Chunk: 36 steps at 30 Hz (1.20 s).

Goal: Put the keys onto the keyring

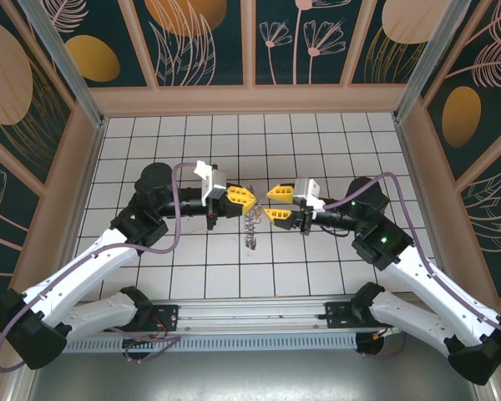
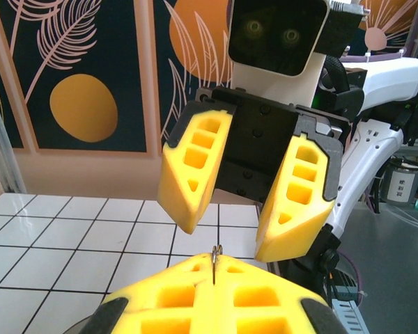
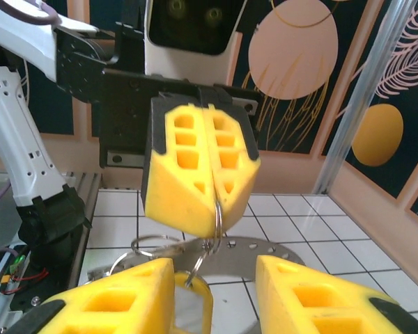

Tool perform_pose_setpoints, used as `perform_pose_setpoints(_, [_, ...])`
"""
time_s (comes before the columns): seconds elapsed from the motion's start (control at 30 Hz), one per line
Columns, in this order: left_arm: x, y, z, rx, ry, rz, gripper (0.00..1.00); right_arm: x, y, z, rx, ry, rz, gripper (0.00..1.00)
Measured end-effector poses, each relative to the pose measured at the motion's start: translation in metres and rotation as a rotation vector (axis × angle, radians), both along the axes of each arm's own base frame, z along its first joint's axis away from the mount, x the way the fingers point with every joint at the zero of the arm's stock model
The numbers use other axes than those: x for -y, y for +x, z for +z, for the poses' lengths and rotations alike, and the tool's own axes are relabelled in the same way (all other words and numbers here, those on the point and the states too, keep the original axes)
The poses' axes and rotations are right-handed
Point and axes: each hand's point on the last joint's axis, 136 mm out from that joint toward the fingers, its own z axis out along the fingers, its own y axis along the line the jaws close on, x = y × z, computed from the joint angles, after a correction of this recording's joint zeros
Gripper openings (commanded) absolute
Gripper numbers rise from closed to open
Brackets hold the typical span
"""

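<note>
My left gripper (image 1: 250, 199) is shut on a thin wire loop (image 2: 216, 259) that sticks up between its yellow pads. Below it hangs the keyring (image 1: 250, 227), off the tiled floor. In the right wrist view this is a small wire ring (image 3: 150, 243), held under the left gripper (image 3: 214, 207). A small yellow-rimmed key tag (image 3: 194, 307) hangs from it, close beside my right gripper's left finger (image 3: 118, 299). My right gripper (image 1: 269, 204) is open, facing the left one, its fingers on either side of the hanging ring.
White tiled floor (image 1: 192, 276) inside a walled pen with patterned panels (image 1: 200, 42). Both arms meet at the middle, their purple cables (image 1: 179, 180) arching behind them. A metal rail (image 1: 250, 313) runs along the near edge.
</note>
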Motion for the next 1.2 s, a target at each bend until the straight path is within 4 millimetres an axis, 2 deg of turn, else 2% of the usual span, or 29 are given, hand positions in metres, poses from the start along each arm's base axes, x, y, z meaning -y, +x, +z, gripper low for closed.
perform_pose_setpoints(0.5, [0.001,0.0,-0.001,-0.004,0.004,-0.002,0.0,-0.01,0.0,-0.002,-0.042,0.012,0.057,0.33])
perform_pose_setpoints(0.83, [0.001,0.0,-0.001,-0.004,0.004,-0.002,0.0,-0.014,0.004,-0.007,-0.059,0.004,0.06,0.17])
perform_pose_setpoints(0.97, [0.001,0.001,-0.002,-0.005,0.005,-0.002,0.0,-0.014,0.005,-0.008,-0.062,0.002,0.059,0.14])
perform_pose_setpoints(1.2, [0.001,0.0,-0.003,-0.008,0.009,-0.008,0.0,-0.015,0.006,-0.009,-0.07,0.0,0.057,0.0])
